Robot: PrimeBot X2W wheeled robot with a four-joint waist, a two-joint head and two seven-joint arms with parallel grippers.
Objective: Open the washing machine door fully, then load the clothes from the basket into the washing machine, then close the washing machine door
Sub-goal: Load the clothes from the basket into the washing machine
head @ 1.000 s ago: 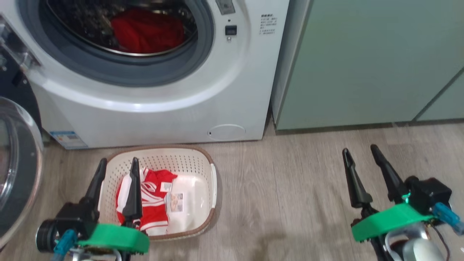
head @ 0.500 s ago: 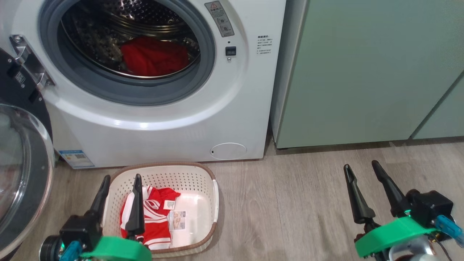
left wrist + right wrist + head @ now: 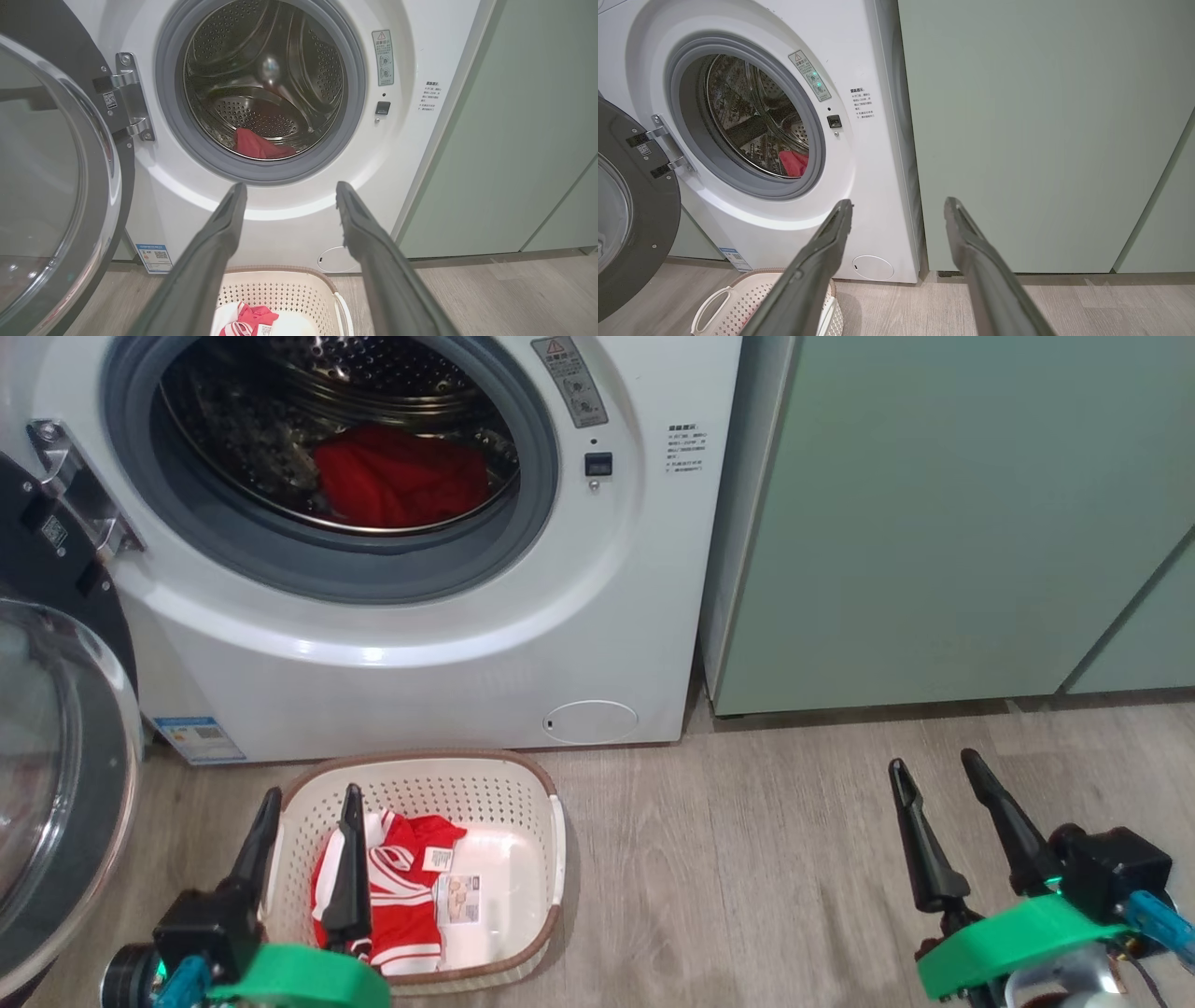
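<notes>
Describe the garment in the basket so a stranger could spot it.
Start at the white washing machine. On the floor before it sits a cream perforated basket, the garment in its left half. It is red with white stripes, unlike the plain red cloth in the drum.

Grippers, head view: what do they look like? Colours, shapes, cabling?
Left gripper and right gripper match. Each has two long, tapering black fingers on a black block, backed by a bright green plastic collar with a blue connector beside it. A pale, rounded forearm section sits behind the right one. Cabling and markings are too small to make out.
</notes>
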